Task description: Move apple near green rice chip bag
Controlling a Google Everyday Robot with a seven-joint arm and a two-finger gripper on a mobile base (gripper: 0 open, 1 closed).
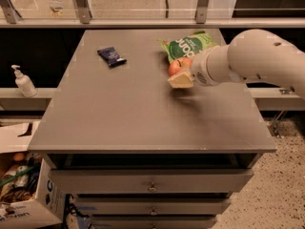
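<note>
Pale blocky gripper [180, 76] clamps the round red apple [177, 66] right beside the crinkly green rice chip bag [190, 44], far right.

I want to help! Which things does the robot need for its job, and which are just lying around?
For the job: apple, held in the hand, beside the green rice chip bag.
Lying about: dark blue packet, soap bottle, cardboard box.

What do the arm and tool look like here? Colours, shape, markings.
The arm: bulky rounded white shell, few small dark dots, no visible cables. The tool: cream wedge-shaped finger, at the round red-orange apple beside the crinkly green chip bag.
</note>
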